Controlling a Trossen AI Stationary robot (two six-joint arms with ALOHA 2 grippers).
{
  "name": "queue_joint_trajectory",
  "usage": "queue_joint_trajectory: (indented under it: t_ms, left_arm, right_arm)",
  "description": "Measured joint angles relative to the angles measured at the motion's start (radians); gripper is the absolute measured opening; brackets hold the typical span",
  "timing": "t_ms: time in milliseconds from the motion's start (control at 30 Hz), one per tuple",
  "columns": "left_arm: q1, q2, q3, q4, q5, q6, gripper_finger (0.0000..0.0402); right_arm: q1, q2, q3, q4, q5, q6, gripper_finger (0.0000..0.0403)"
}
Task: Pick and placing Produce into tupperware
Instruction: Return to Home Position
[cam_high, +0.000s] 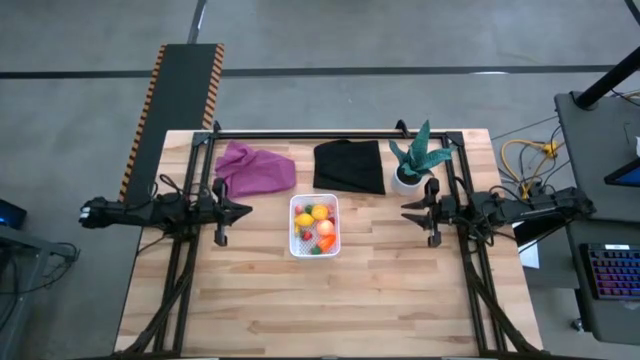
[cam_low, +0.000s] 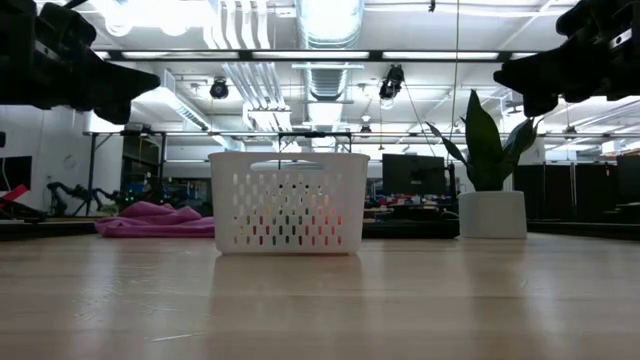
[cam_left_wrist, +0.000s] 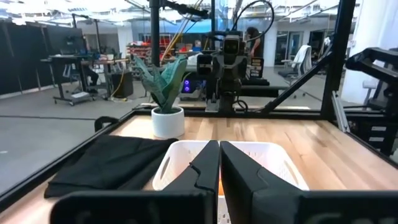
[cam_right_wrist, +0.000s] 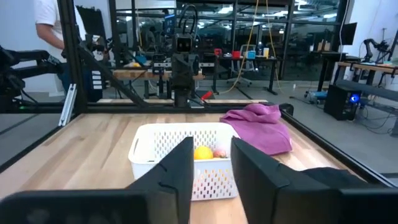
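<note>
The tupperware, a white perforated tub (cam_high: 293, 228), stands on its base at the middle of the table; it also shows in the low view (cam_low: 285, 205). Inside it lie the produce (cam_high: 318, 228): a yellow lemon (cam_right_wrist: 203, 152), an orange peach, small red berries and an orange piece with green. My left gripper (cam_high: 247, 210) hovers to the tub's left, well above the table, with its fingers together (cam_left_wrist: 219, 165) and empty. My right gripper (cam_high: 405, 210) hovers to the tub's right at the same height, open (cam_right_wrist: 211, 168) and empty. Both point level at the tub.
A purple cloth (cam_high: 256, 168) lies at the far left, a black cloth (cam_high: 349, 166) at the far middle, and a green potted plant (cam_high: 415, 165) at the far right, close to my right arm. The near half of the table is bare wood (cam_high: 320, 300).
</note>
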Motion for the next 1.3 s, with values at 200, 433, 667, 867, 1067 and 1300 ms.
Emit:
queue_joint_trajectory:
  t_ms: [200, 433, 667, 867, 1067, 1300]
  left_arm:
    - [0.000, -0.001, -0.006, 0.014, 0.000, 0.021, 0.0000]
    - [0.000, 0.001, -0.007, 0.014, -0.002, 0.018, 0.0000]
    - [0.000, 0.005, -0.008, 0.013, -0.002, 0.010, 0.0000]
    - [0.000, 0.016, -0.008, 0.012, -0.002, 0.000, 0.0000]
    - [0.000, 0.035, -0.009, 0.010, 0.001, -0.010, 0.0000]
    - [0.000, 0.044, -0.009, 0.008, 0.012, -0.035, 0.0000]
  right_arm:
    - [0.001, -0.011, 0.000, -0.006, -0.044, -0.018, 0.0020]
    - [-0.073, -0.012, 0.001, 0.028, -0.068, -0.106, 0.0008]
    - [-0.231, -0.011, -0.002, -0.037, -0.210, 0.012, 0.0008]
    - [-0.233, -0.091, -0.006, -0.165, -0.211, 0.015, 0.0008]
    - [-0.229, -0.230, -0.010, -0.259, -0.216, 0.008, 0.0008]
    - [-0.228, -0.181, -0.011, -0.265, -0.246, 0.043, 0.0008]
